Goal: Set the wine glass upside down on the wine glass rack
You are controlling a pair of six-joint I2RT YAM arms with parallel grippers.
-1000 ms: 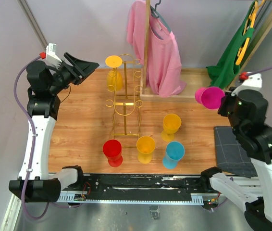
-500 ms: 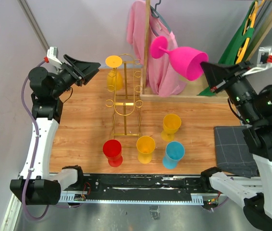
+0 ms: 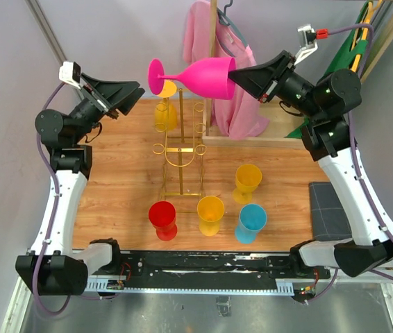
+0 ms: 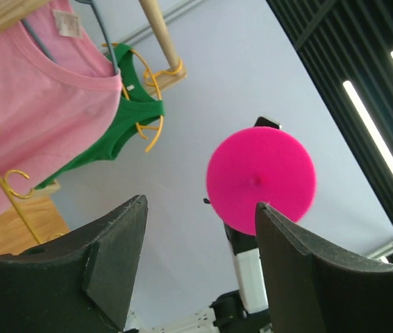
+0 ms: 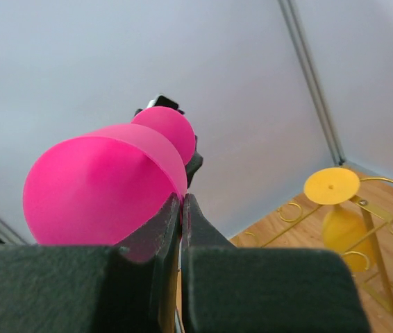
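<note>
The right gripper, pinching the rim of the magenta plastic wine glass, should hold it level while the wide-open, empty left gripper takes its stem.

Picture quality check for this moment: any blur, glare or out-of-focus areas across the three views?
Top external: evenly lit and sharp, with the pink wine glass crisp. Left wrist: the left gripper's fingers are dark and soft in the foreground, and the ceiling light strips are bright without flare. Right wrist: the right gripper's fingers are nearly black and blurred, and the glass is slightly soft up close.
</note>
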